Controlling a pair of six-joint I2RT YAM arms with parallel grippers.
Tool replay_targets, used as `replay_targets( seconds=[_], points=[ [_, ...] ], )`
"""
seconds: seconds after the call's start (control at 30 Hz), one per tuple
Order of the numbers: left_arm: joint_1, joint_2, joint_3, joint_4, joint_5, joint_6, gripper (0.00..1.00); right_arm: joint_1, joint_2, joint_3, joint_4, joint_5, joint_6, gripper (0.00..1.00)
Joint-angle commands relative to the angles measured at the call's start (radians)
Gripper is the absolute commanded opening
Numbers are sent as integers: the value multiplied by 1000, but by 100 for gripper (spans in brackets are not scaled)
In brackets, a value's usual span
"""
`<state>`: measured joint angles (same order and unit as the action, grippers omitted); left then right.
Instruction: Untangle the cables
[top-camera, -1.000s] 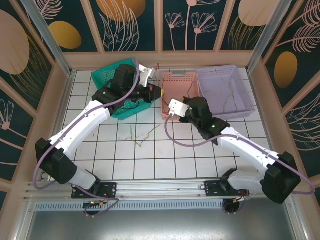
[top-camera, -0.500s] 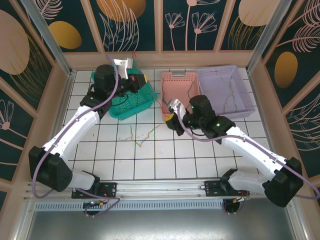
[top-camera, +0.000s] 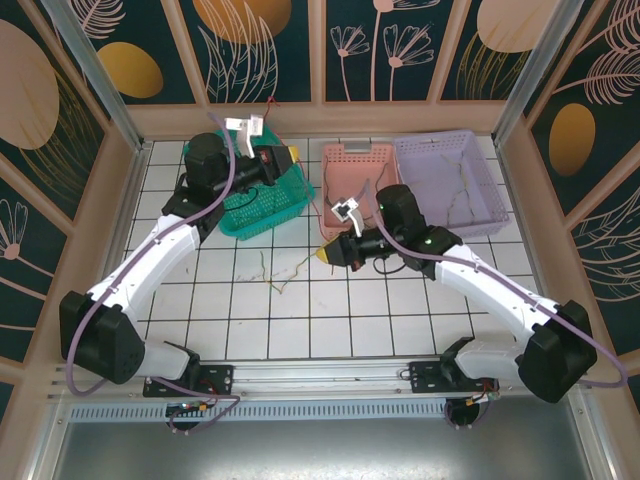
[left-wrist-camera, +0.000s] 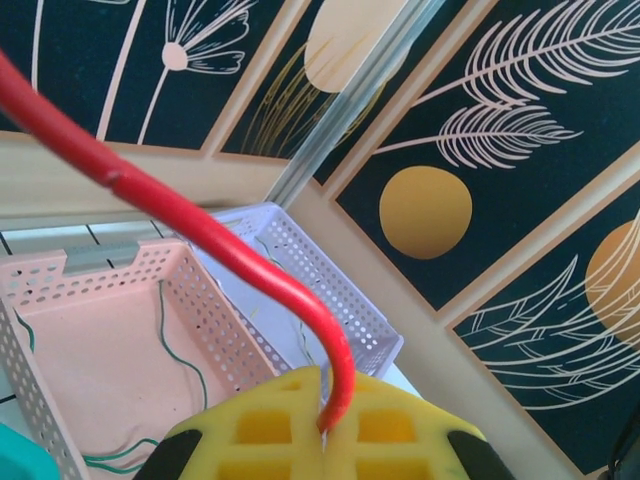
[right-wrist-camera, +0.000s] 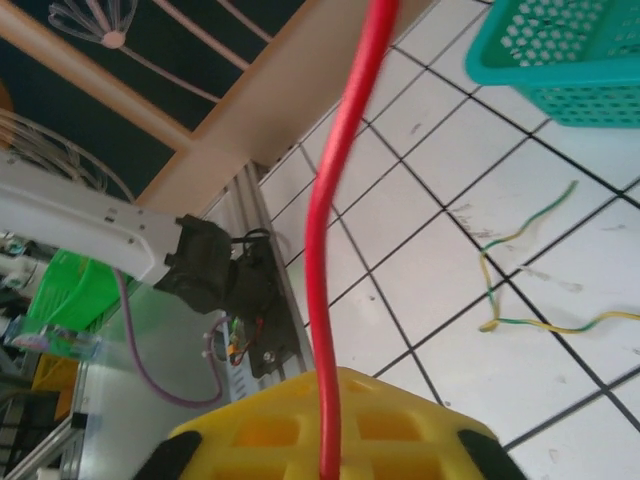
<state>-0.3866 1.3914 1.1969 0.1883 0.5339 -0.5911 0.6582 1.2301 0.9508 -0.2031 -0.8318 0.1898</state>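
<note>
Open desk (top-camera: 360, 320) lies mostly clear in front of me. The teal basket (top-camera: 265, 207), pink basket (top-camera: 356, 152) and lilac basket (top-camera: 442, 142) crowd the far wall. My left tool (top-camera: 291, 158) and right tool (top-camera: 326, 253) each clamp the red cable (left-wrist-camera: 200, 225) between yellow pads. Loose yellow-green cables (top-camera: 278, 272) lie on the tiles near the right tool.

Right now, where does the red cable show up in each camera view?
Top external: red cable pokes up by the back wall, beyond the left gripper.
Left wrist: the cable sweeps from upper left into the gripper.
Right wrist: the cable rises up the middle from the right gripper.
Shared landmark: teal basket, top right in the right wrist view.
</note>
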Motion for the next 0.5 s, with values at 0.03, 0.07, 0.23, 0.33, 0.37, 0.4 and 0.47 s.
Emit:
replay_targets(
  seconds=[0.03, 0.07, 0.23, 0.33, 0.37, 0.4, 0.47],
  points=[
    [54, -11, 59, -84, -123, 47, 0, -6, -24, 69, -73, 106, 2, 41],
    [60, -5, 69, -110, -136, 48, 0, -16, -37, 68, -46, 134, 20, 46],
    [109, 35, 123, -185, -170, 48, 0, -106, -138, 31, 95, 192, 128, 55],
    [155, 80, 179, -237, -195, 59, 0, -187, -199, 2, 152, 185, 189, 59],
    [172, 100, 197, -249, -199, 64, 0, -206, -214, -8, 165, 179, 204, 61],
    [187, 116, 212, -252, -204, 68, 0, -220, -225, -16, 171, 173, 218, 61],
    [222, 161, 232, -235, -179, 64, 0, -237, -238, -21, 155, 176, 225, 62]
  ],
)
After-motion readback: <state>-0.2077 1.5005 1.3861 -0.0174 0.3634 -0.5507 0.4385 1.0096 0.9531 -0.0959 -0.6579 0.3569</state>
